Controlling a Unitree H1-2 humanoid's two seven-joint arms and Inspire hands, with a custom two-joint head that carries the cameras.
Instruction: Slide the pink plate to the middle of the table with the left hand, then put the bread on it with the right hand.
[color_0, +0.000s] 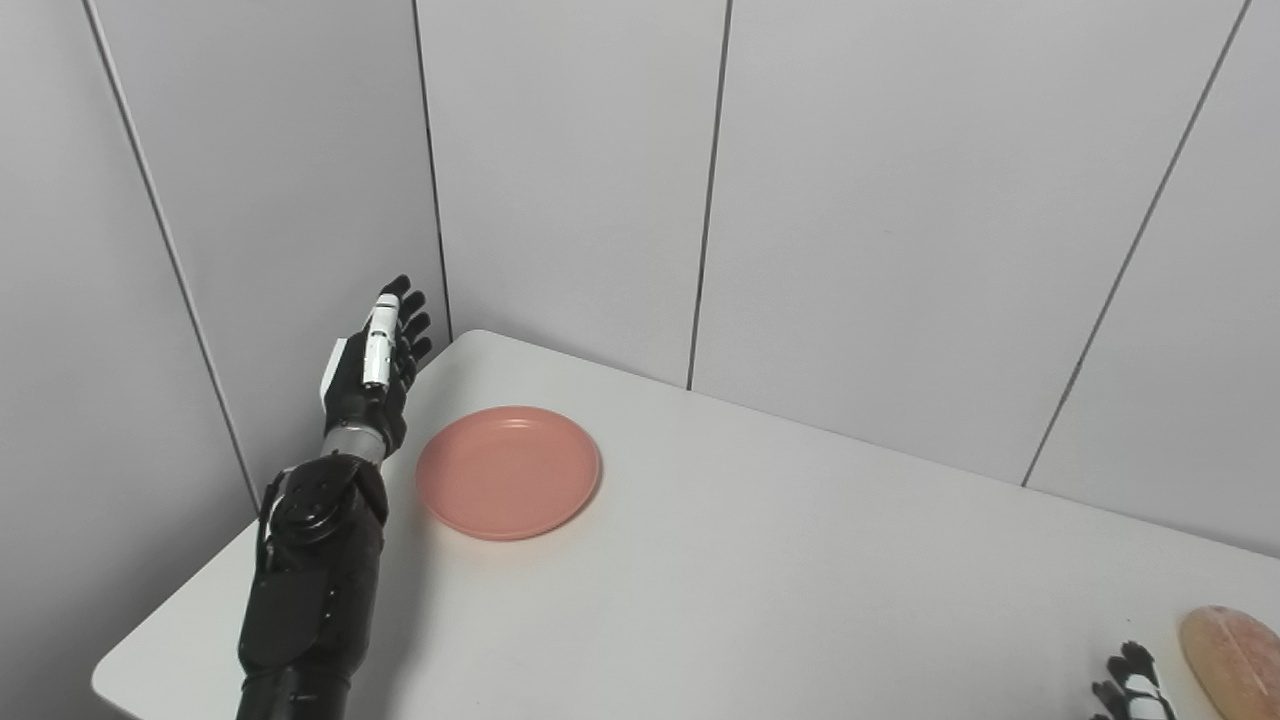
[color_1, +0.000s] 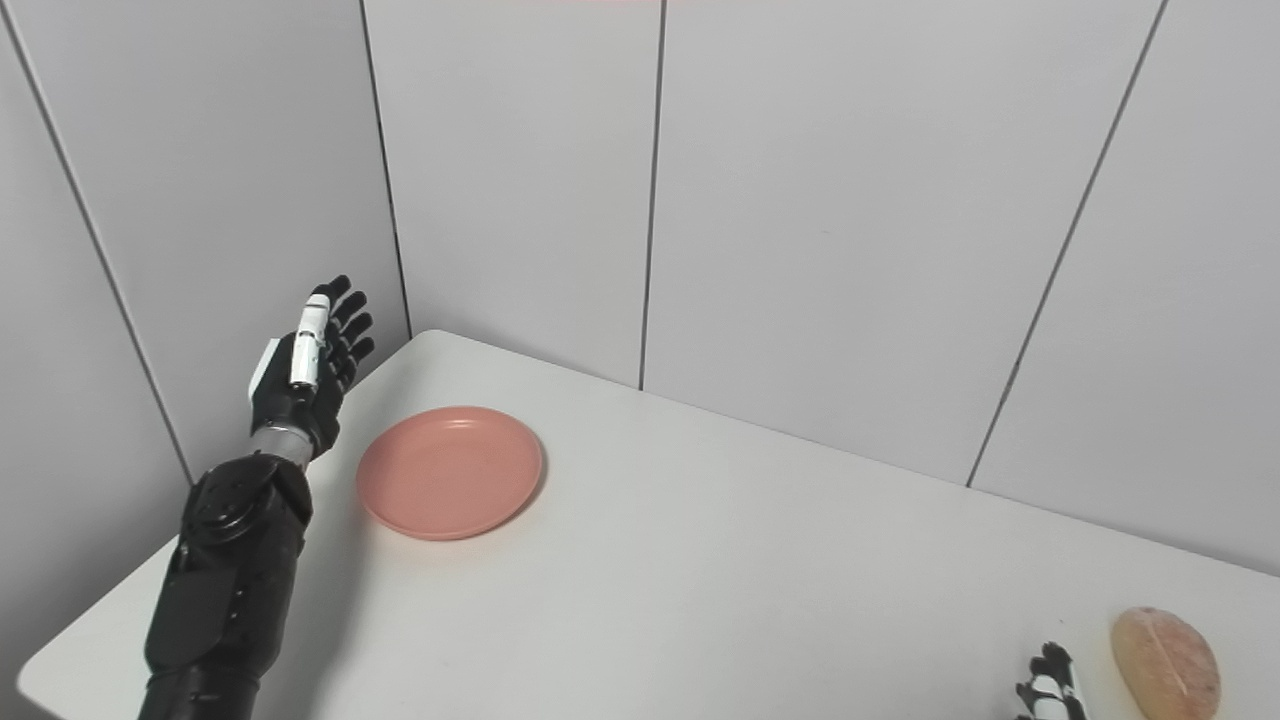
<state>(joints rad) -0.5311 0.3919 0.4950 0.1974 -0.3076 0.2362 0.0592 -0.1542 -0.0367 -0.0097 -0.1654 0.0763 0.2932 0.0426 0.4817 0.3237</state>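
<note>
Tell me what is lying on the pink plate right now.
Nothing: the pink plate shows a bare surface. The bread lies far off near the table's right edge, beside the right hand. What the plate covers underneath cannot be seen.

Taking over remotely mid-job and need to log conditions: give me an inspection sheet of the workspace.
Surface: white table, bare across the middle.
Job's things: pink plate empty, near the far left corner; bread on the table at the near right edge.
Clutter: nothing seen.
Hands: left hand open, raised left of the plate, not touching it; right hand mostly out of frame beside the bread, state unclear.
Cables: nothing seen.
Surroundings: grey panelled walls close behind.
</note>
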